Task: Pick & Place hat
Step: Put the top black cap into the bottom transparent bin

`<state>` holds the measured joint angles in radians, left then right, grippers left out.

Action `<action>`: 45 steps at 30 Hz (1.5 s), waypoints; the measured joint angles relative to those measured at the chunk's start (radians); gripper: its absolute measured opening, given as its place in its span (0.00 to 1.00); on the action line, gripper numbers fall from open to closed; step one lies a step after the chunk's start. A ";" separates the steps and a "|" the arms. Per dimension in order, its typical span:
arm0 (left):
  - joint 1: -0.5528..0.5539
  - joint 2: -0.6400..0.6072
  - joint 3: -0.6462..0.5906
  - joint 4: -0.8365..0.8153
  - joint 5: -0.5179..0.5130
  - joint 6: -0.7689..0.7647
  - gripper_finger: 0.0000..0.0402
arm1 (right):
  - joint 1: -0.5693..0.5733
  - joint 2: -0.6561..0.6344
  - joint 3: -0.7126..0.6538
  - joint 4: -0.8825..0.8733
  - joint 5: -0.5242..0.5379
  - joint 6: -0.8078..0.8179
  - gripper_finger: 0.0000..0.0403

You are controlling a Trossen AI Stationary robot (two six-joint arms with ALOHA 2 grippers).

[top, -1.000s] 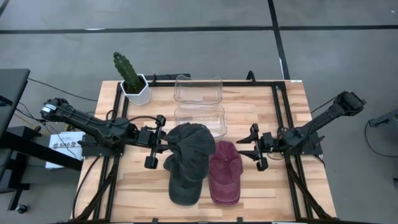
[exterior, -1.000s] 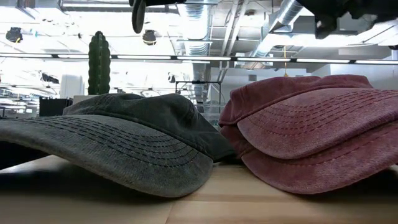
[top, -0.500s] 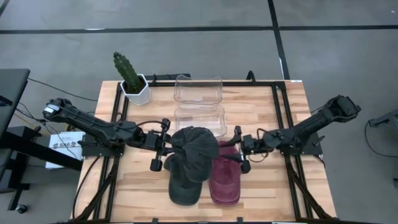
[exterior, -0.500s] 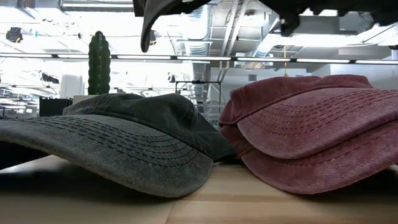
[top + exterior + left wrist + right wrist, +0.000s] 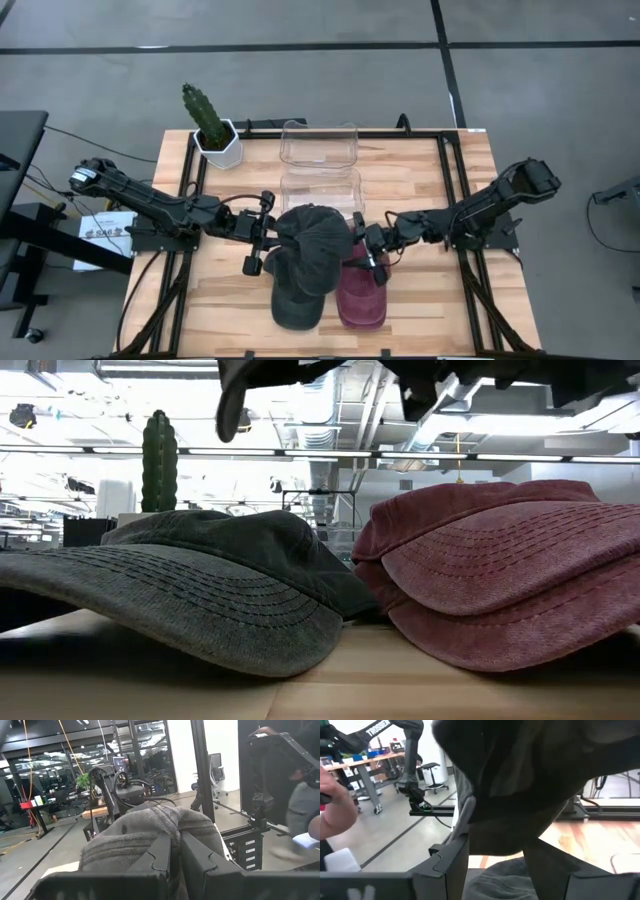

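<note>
Item: grey hat, clamped in my left claw, lifted above the bench hats for handover. Right claw, jaws apart, alongside its crown.

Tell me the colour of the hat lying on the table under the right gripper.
Faded maroon red hat, clearest in the low view.

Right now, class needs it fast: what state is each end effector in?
Left end effector: closed on the lifted grey hat.
Right end effector: open, holding nothing, above the red hat beside the lifted grey hat.
</note>
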<state>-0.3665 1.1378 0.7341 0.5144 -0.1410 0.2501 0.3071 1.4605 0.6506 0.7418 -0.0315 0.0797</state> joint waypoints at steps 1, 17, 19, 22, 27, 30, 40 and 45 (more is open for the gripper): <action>0.000 0.000 0.000 0.000 0.000 0.000 0.06 | 0.001 0.009 0.006 -0.001 -0.004 0.000 0.43; 0.000 0.000 0.000 -0.016 0.000 0.000 0.06 | 0.000 -0.096 0.018 -0.243 -0.077 -0.002 0.43; 0.000 0.000 0.000 -0.017 0.000 0.000 0.06 | 0.000 -0.118 0.018 -0.277 -0.095 -0.008 0.43; 0.000 0.000 0.000 -0.017 0.000 0.000 0.06 | 0.000 -0.134 0.017 -0.294 -0.130 -0.009 0.43; 0.000 0.000 0.000 -0.017 0.000 0.000 0.06 | 0.000 -0.122 0.017 -0.256 -0.134 -0.009 0.43; 0.000 0.000 0.000 -0.017 0.000 0.000 0.06 | 0.000 -0.101 0.017 -0.218 -0.125 -0.009 0.43; 0.000 0.000 0.000 -0.016 -0.013 0.002 0.06 | -0.001 -0.016 0.017 -0.050 -0.126 0.038 0.43; 0.000 0.000 0.000 -0.016 -0.016 0.006 0.06 | -0.009 0.015 0.018 -0.021 -0.122 0.050 0.43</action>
<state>-0.3664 1.1374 0.7338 0.4982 -0.1566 0.2565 0.2985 1.4751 0.6685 0.7211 -0.1539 0.1293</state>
